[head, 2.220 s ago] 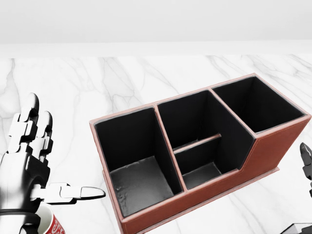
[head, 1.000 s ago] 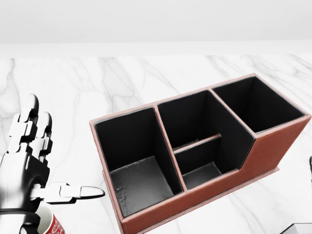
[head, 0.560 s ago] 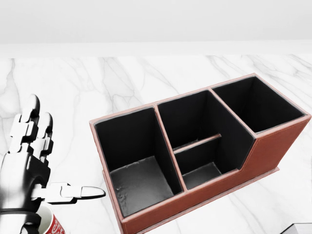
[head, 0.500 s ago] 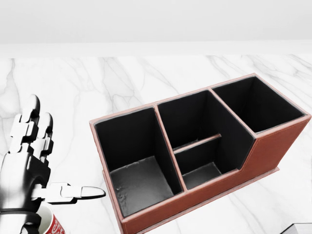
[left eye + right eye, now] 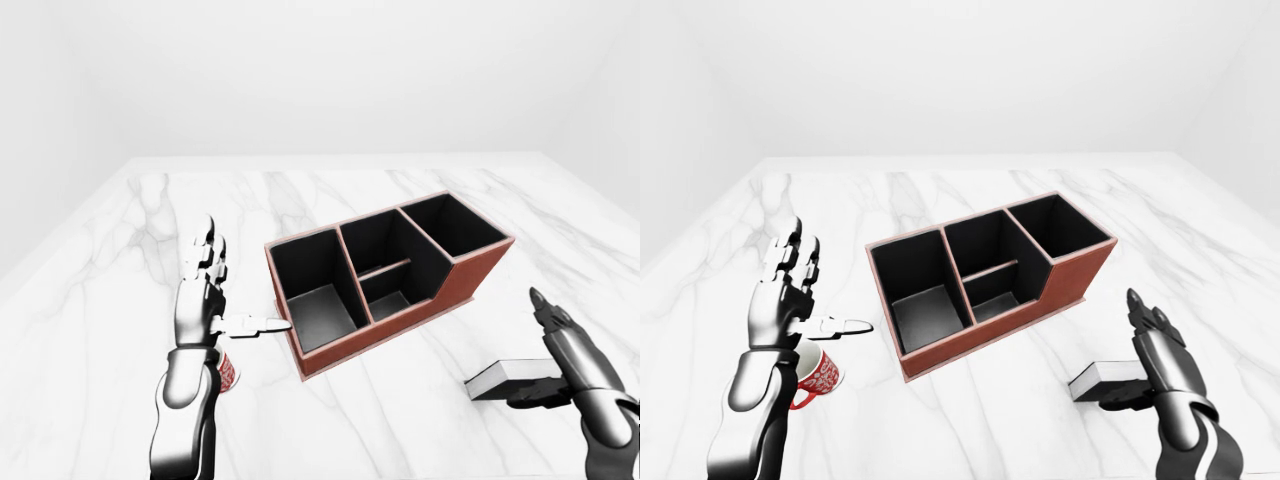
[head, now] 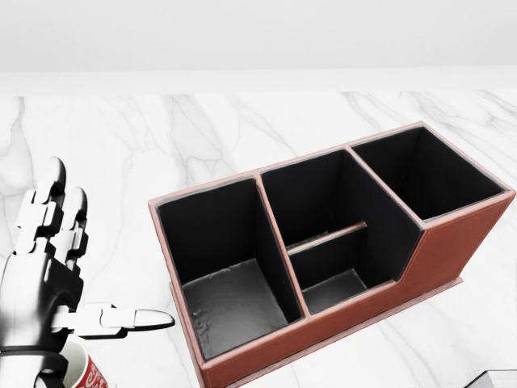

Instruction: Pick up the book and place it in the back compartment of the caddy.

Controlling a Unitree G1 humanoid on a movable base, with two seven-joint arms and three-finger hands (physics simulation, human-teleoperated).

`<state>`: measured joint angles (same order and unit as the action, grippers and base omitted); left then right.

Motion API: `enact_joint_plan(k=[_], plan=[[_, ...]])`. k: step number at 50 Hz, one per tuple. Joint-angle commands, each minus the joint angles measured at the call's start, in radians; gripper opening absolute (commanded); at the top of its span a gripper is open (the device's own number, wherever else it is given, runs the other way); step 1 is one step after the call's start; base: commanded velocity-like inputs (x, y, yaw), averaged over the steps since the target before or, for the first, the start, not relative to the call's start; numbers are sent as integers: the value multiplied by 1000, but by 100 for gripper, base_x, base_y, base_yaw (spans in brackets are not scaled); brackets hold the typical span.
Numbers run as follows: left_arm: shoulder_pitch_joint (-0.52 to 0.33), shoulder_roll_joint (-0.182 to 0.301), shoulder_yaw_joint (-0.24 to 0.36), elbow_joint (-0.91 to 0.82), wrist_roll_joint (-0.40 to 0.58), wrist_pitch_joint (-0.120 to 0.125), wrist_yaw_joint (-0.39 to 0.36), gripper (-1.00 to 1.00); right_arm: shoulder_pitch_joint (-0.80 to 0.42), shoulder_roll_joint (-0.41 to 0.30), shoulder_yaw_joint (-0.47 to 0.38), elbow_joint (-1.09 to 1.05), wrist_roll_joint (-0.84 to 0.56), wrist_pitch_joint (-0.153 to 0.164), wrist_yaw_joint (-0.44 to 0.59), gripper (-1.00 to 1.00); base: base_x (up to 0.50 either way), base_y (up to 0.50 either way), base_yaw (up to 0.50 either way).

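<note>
We see a white marble table (image 5: 970,420) filling most of each view, under a plain pale wall. On it sits the caddy (image 5: 990,290), a reddish-brown box with black lining, set at a slant so that its long side runs from lower left to upper right in the right-eye view. It has three sections along its length; the middle one is split by a low divider into two smaller pockets, and all of them look empty.

Our left robot hand (image 5: 790,295) is raised to the left of the caddy, clear of it, with the fingers spread upward and the thumb pointing toward the caddy's near corner. Just below that hand stands a red and white patterned mug (image 5: 818,374).

Our right robot hand (image 5: 1150,365) is low at the right of the right-eye view, fingers extended and open. It rests against the right end of the book (image 5: 1102,380), a flat pale volume with a dark edge, which lies on the table well apart from the caddy, toward the lower right. The fingers have not closed round it.
</note>
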<state>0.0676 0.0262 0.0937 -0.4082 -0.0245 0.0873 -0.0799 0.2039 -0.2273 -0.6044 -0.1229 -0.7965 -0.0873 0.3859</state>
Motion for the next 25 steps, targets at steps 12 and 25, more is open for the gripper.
enact_joint_plan(k=[12, 25], plan=[[-2, 1, 3, -4, 0, 0, -2, 100, -67, -97, 75, 262, 6, 0, -140, 100, 0, 0, 0], [-1, 0, 0, -2, 2, 0, -1, 100, -43, -93, 70, 237, 0, 0, -122, 100, 0, 0, 0]])
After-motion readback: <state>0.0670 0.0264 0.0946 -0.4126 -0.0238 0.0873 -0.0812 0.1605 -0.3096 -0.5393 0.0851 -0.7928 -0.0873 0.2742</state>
